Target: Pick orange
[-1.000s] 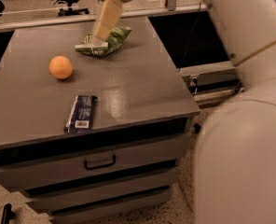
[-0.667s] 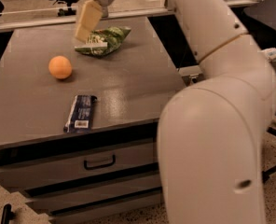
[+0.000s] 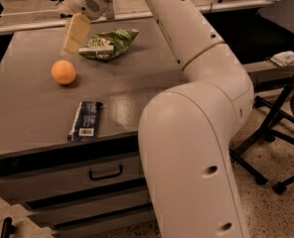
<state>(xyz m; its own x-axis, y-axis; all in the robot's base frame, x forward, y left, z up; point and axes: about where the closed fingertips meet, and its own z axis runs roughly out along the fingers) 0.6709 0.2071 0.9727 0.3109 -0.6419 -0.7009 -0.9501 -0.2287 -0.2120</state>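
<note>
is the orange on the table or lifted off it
On the table: the orange rests on the grey tabletop, clear of the gripper, which hangs near the green bag.

The gripper (image 3: 73, 36) hangs in the upper left of the frame, just above and to the right of the orange (image 3: 63, 72). Bare grey tabletop (image 3: 23, 103) lies open to the left of the orange and below it. The green snack bag (image 3: 107, 43) sits near the orange's upper right, apart from it. A dark wrapped bar (image 3: 86, 120) lies lower down, well apart. The white arm (image 3: 196, 143) fills the centre and right, covering the table's right edge.
</note>
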